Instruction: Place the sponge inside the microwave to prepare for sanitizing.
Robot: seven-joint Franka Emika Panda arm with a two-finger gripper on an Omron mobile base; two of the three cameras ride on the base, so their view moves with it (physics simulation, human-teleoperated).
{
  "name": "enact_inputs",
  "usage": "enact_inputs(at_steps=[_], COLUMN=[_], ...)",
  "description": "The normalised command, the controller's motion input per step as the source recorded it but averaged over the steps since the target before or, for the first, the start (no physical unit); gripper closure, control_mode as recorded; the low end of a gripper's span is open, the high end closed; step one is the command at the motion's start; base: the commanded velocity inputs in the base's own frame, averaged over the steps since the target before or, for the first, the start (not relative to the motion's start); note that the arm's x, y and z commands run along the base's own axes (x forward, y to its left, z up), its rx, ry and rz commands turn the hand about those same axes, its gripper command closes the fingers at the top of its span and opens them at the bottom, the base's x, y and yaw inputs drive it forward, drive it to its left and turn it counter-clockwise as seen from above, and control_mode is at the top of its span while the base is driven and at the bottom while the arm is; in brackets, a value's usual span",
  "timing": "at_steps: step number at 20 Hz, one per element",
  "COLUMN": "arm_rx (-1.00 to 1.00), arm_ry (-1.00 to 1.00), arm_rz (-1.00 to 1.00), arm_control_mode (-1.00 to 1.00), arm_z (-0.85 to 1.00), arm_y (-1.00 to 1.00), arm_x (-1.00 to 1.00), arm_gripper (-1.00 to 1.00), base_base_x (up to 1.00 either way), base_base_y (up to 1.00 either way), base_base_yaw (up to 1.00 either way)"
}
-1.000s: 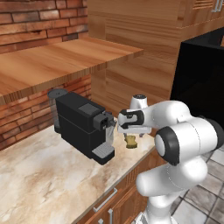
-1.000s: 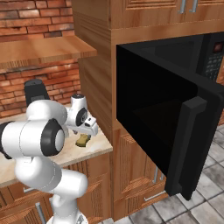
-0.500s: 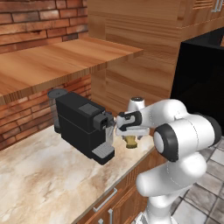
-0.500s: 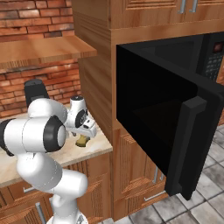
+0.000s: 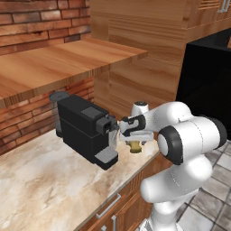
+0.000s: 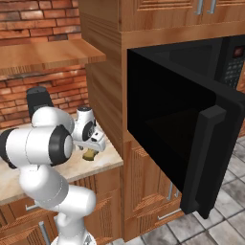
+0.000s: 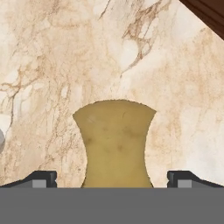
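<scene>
A white arm's two-finger gripper (image 7: pixel 112 180) hangs over the marble counter (image 7: pixel 52 65), fingers spread either side of the mustard-yellow, pinch-waisted sponge (image 7: pixel 114 144) but not visibly touching it. The big black microwave (image 6: pixel 182 115) stands open, well apart. Gripping, lifting and carrying the sponge inside all remain.

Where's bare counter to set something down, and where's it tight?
Free: the marble counter left of and in front of the coffee machine, out to the front edge. Tight: the strip between the machine and the wooden cabinet wall, where the gripper hangs over the sponge.
</scene>
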Motion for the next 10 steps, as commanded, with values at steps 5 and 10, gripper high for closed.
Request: enact_inputs(at_steps=[5,10], arm_rx=[0.00,0.00], arm_ry=[0.00,0.00], arm_rz=[0.00,0.00], arm_control_mode=[-1.00,-1.00], arm_z=[-0.01,-0.21], arm_y=[0.00,-0.03], arm_x=[0.07,0.12], arm_gripper=[-1.00,-1.00], base_base_x=[0.00,0.00], base_base_y=[0.00,0.00], base_base_yaw=[0.00,0.00])
